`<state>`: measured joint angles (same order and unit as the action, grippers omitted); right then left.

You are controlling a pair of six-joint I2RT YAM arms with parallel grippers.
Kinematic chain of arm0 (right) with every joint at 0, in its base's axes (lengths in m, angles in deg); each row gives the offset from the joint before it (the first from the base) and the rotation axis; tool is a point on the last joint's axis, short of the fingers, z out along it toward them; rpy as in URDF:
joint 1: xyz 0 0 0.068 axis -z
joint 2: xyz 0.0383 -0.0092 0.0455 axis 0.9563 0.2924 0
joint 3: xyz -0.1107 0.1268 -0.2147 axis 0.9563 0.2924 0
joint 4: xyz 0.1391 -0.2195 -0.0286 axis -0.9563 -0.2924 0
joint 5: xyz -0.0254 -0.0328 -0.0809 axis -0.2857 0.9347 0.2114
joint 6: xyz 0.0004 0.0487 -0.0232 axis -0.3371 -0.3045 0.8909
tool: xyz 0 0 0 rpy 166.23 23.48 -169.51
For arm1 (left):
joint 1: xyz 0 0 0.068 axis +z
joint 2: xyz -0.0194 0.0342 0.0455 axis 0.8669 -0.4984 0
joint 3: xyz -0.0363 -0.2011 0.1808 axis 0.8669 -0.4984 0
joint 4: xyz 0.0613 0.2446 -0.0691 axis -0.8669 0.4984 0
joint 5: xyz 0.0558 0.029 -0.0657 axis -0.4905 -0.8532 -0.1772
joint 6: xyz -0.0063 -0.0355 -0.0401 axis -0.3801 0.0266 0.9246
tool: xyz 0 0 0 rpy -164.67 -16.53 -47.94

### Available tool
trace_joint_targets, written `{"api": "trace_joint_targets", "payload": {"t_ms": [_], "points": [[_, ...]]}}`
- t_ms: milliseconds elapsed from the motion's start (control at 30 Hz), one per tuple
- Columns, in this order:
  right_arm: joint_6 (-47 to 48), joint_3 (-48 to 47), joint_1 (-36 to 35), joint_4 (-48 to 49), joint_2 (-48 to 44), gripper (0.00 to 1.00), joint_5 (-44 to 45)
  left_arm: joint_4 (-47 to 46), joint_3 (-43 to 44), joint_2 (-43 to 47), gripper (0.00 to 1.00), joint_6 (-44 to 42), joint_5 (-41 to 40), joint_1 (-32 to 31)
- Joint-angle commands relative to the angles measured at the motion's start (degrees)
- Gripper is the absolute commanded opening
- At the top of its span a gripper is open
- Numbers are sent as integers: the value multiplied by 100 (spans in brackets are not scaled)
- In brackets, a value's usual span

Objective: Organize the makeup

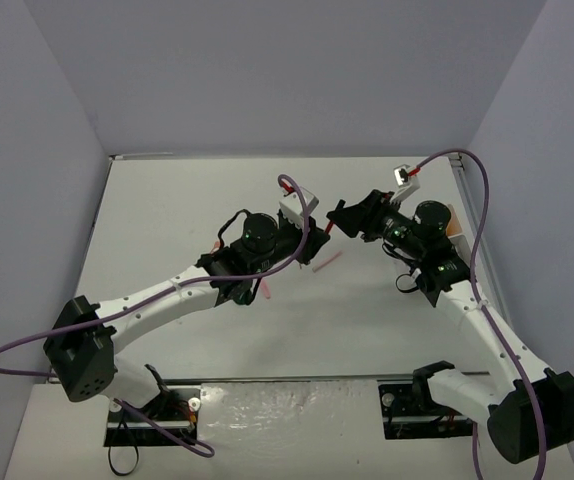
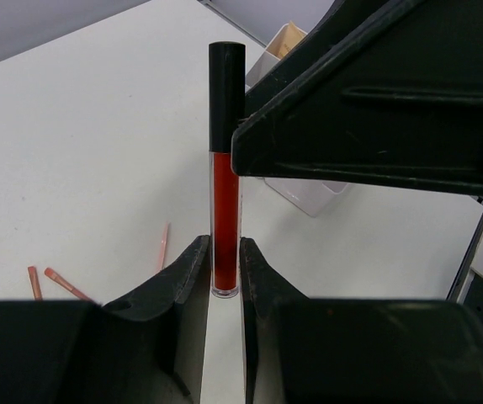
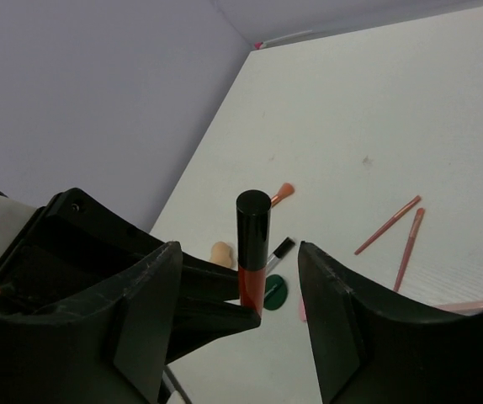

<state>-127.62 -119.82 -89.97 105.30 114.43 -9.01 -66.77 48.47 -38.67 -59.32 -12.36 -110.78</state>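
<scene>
Mid-air handover: your left gripper (image 2: 223,265) is clenched on the base of the dark-red gloss tube (image 2: 225,202), holding it upright above the table. In the left wrist view the white tray (image 2: 309,192) sits at the tube's 2 o'clock. Your right gripper (image 3: 240,282) straddles the black cap, jaws apart, with a gap on each side. If one finger meets the cap first, it could lever the tube askew. Release the left grip too soon and the tube could drop among the pink pencils (image 3: 389,225) at 8 o'clock.
</scene>
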Motion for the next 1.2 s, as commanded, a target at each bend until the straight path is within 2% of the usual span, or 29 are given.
{"api": "trace_joint_targets", "payload": {"t_ms": [0,333,500,533,600,667,700,767,800,833,933,1067,1167], "points": [[152,-142,-61,463,24,47,-102,-506,417,226,0,50,45,-61],[376,-14,-104,385,125,25,-16,-452,542,93,0,81,75,-74],[607,-41,-105,149,89,3,128,-374,589,63,1,102,89,-74],[685,-60,-105,74,67,0,190,-343,590,56,5,107,87,-74],[911,-105,-105,-106,-18,0,383,-279,584,36,18,138,69,-74],[1076,-140,-105,-293,-99,0,618,-122,584,18,42,186,-36,-74],[1161,-164,-105,-324,-136,0,657,-46,578,15,46,213,-110,-74],[1473,-219,-98,-569,-204,0,1012,243,582,27,72,269,-413,-71],[1596,-224,-89,-674,-249,0,1177,366,591,45,81,315,-541,-66],[1778,-231,-81,-744,-303,0,1472,620,623,68,87,369,-802,-53],[2266,-244,-31,-964,-391,0,2149,1372,705,234,97,499,-1397,56],[2823,-142,93,-957,-363,0,3292,2949,830,695,97,831,-1862,562],[3001,-174,467,-959,-118,0,3787,4060,941,1093,97,1026,-1724,1300]]}}
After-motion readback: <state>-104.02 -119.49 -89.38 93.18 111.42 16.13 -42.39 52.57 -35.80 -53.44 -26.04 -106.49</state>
